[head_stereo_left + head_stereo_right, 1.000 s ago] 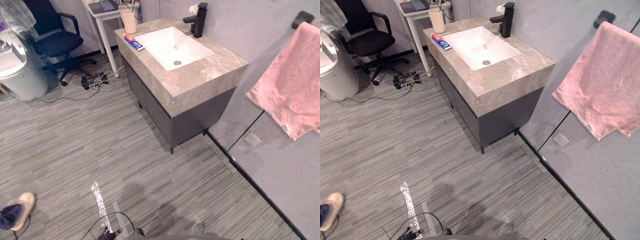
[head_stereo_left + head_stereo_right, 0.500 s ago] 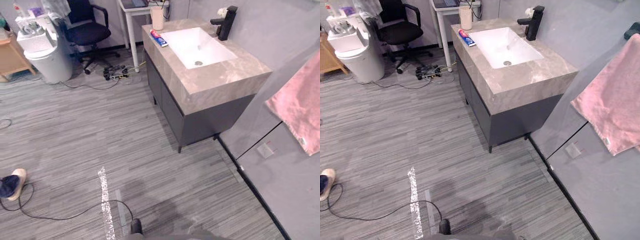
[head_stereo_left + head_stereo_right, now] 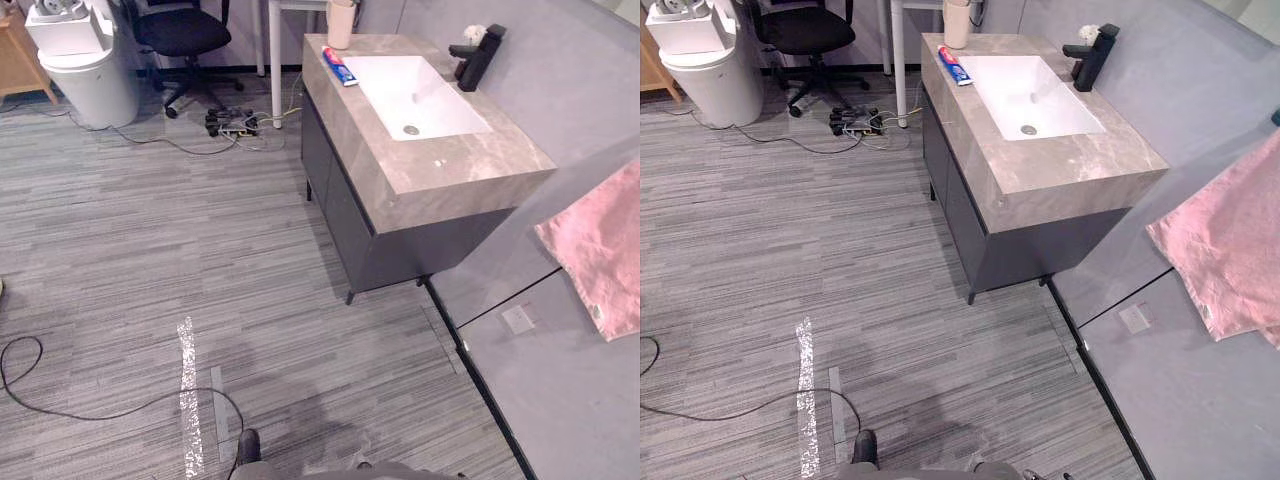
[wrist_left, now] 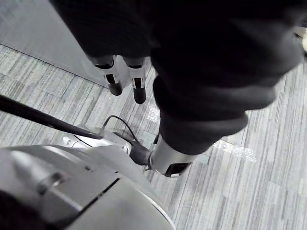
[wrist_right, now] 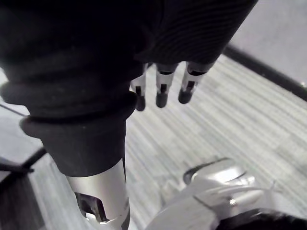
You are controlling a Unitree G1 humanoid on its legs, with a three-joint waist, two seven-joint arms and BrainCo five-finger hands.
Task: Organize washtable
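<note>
The washtable (image 3: pixel 452 168) has a grey marble top on a dark cabinet and stands against the wall to the right. Set in it is a white sink (image 3: pixel 415 90) with a black faucet (image 3: pixel 478 58) and a small white object (image 3: pixel 475 33) behind it. A red, white and blue toothpaste tube (image 3: pixel 338 67) lies on the rim by the sink's far corner, next to a beige cup (image 3: pixel 341 12). A pink towel (image 3: pixel 600 250) hangs on the wall nearer to me. My left hand (image 4: pixel 127 79) and right hand (image 5: pixel 163 86) hang over the floor, fingers straight, holding nothing.
A black office chair (image 3: pixel 185 30), a white bin (image 3: pixel 85 60) and a white table leg (image 3: pixel 272 60) stand at the far end. A power strip with cables (image 3: pixel 235 125) lies on the floor beside the cabinet. A strip of silver tape (image 3: pixel 188 390) marks the carpet near me.
The whole picture has shifted, so the camera has moved: the washtable now lies straighter and further right. The person's shoe at the left edge has left the picture.
</note>
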